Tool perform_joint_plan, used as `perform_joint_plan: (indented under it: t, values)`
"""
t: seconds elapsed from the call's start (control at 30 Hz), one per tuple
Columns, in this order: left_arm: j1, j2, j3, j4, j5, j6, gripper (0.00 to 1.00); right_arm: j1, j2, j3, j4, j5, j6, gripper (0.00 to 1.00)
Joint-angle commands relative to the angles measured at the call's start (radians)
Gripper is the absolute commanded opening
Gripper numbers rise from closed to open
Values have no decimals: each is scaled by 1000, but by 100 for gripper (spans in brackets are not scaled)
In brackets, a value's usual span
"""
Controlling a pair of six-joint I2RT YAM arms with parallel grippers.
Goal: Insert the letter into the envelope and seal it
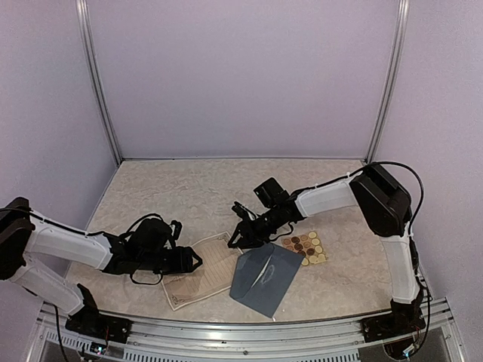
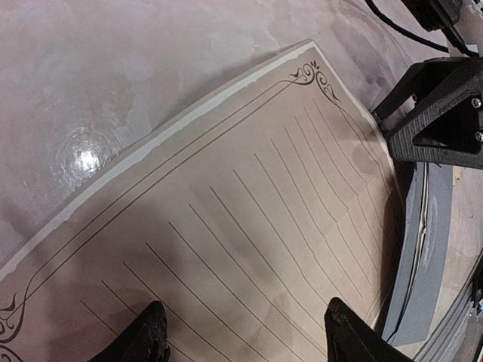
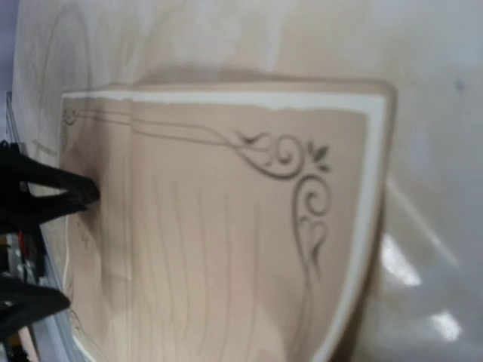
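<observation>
Letter: one [image 1: 198, 273], ruled, scroll corners, flat on the worktop [image 1: 166, 188].
Envelope: one [image 1: 264, 280], touching the letter's right edge.
Sticker sheet: one [image 1: 306, 247].
Left end effector [image 1: 195, 260]: wide open, empty, over the letter.
Right end effector [image 1: 239, 233]: fingers parted at the letter's far edge.

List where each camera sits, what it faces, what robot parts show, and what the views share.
Top external: above and behind the bases, looking down; left arm and right arm show.
Left wrist: over the beige lined paper letter; own fingers, right arm's fingers show.
Right wrist: close on the letter's scrolled corner; left arm's fingers at left.
Shared: all see the letter; top and left wrist see the slate-blue paper envelope.
</observation>
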Motion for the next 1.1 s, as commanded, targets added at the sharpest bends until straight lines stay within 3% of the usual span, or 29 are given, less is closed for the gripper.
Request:
perform_joint_plan:
  t: [0.0, 0.23, 0.43, 0.67, 0.9, 1.07]
  values:
    - [-12, 20, -14, -15, -4, -10, 67, 14, 20, -19, 41, -11, 43, 30]
    - [-15, 3, -14, -21, -27, -16, 68, 14, -9, -21, 97, -6, 85, 0]
    - [-10, -80, 16, -68, -110, -1, 74, 2, -119, -32, 144, 47, 99, 0]
    - [118, -215, 9, -90, -88, 26, 79, -13, -289, -4, 106, 110, 44, 0]
    - [256, -290, -25, -60, -21, 40, 80, -10, -414, 33, 52, 13, -20, 0]
    - [293, -289, -37, -20, -15, 21, 80, 3, -501, 41, 31, -52, -64, 0]
